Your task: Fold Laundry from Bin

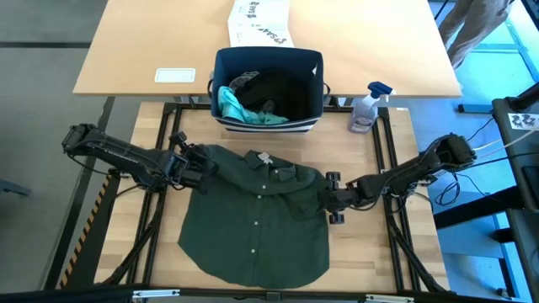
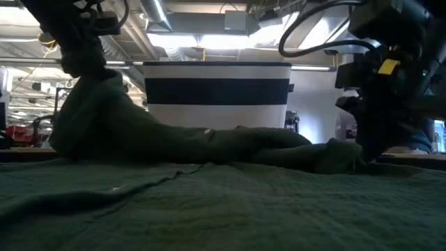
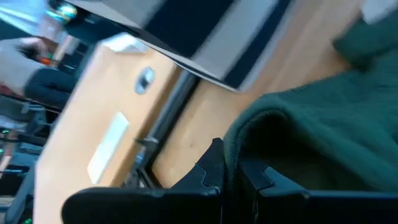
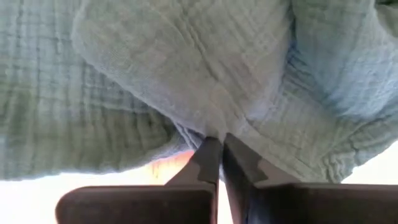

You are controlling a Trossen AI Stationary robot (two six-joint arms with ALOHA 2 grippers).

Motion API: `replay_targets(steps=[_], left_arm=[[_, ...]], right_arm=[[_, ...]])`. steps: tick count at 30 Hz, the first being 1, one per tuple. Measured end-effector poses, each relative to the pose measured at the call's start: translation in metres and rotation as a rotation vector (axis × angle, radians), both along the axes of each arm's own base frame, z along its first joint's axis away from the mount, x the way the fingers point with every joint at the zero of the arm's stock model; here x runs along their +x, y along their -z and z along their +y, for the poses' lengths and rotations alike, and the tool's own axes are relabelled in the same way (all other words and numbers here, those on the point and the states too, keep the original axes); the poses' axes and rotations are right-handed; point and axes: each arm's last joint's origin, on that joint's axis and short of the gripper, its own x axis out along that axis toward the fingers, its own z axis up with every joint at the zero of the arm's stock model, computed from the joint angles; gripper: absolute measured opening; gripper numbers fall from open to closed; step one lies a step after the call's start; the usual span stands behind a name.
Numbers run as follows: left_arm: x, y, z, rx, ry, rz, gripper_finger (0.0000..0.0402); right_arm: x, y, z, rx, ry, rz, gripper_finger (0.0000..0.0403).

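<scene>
My right gripper (image 1: 330, 202) pinches the green shirt's (image 1: 257, 227) edge, arm stretched low across the table. My left gripper (image 1: 195, 166) clamps its opposite shoulder, the shirt's top lifted between them before the bin (image 1: 268, 88).

A dark green button-up shirt (image 1: 253, 223) with small pale buttons lay on the light wood table (image 1: 387, 244). The navy bin (image 1: 268, 88) had white stripes at its base, holding teal cloth (image 1: 240, 109) and black cloth (image 1: 282, 91).
</scene>
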Motion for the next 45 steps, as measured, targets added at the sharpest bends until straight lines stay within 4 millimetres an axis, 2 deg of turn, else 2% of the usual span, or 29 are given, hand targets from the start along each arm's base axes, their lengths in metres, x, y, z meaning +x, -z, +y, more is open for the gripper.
replay_targets(steps=[4,8,11,14,17,20,25,30,34,37,41,45], left_arm=[[-0.004,-0.001,0.002,-0.016,-0.024,0.025,0.0004],[-0.008,-0.006,0.006,0.036,-0.083,-0.01,0.0004],[-0.007,-0.007,0.009,0.08,-0.107,-0.03,0.0004],[-0.006,-0.008,0.013,0.101,-0.131,-0.048,0.0004],[-0.006,-0.009,0.016,0.125,-0.149,-0.055,0.0004],[-0.005,-0.01,0.019,0.159,-0.16,-0.057,0.0004],[-0.001,-0.01,0.024,0.177,-0.172,-0.068,0.0004],[-0.001,-0.01,0.032,0.163,-0.214,-0.046,0.0025],[-0.002,-0.008,0.038,0.11,-0.208,0.031,0.0063],[0.0,-0.013,0.036,-0.003,-0.156,0.069,0.0087],[0.005,-0.028,0.027,-0.126,-0.097,0.029,0.0106],[0.009,-0.043,0.013,-0.174,-0.009,-0.016,0.0109]], right_arm=[[-0.01,-0.02,0.0,-0.054,0.02,0.067,0.0017],[-0.03,-0.05,-0.007,-0.214,0.128,0.152,0.0005],[-0.042,-0.068,-0.015,-0.337,0.279,0.097,0.0011],[-0.049,-0.075,-0.023,-0.398,0.45,0.009,0.0009],[-0.055,-0.074,-0.032,-0.426,0.617,-0.033,0.0004],[-0.06,-0.063,-0.043,-0.456,0.755,-0.073,0.001],[-0.058,-0.042,-0.055,-0.405,0.869,-0.128,0.0027],[-0.053,-0.04,-0.065,-0.346,0.95,-0.139,0.0056],[-0.047,-0.052,-0.066,-0.342,0.922,-0.12,0.0095],[-0.039,-0.07,-0.061,-0.249,0.885,-0.097,0.0124],[-0.02,-0.095,-0.035,-0.012,0.722,-0.144,0.0152],[-0.004,-0.108,0.003,0.192,0.498,-0.331,0.0165]])
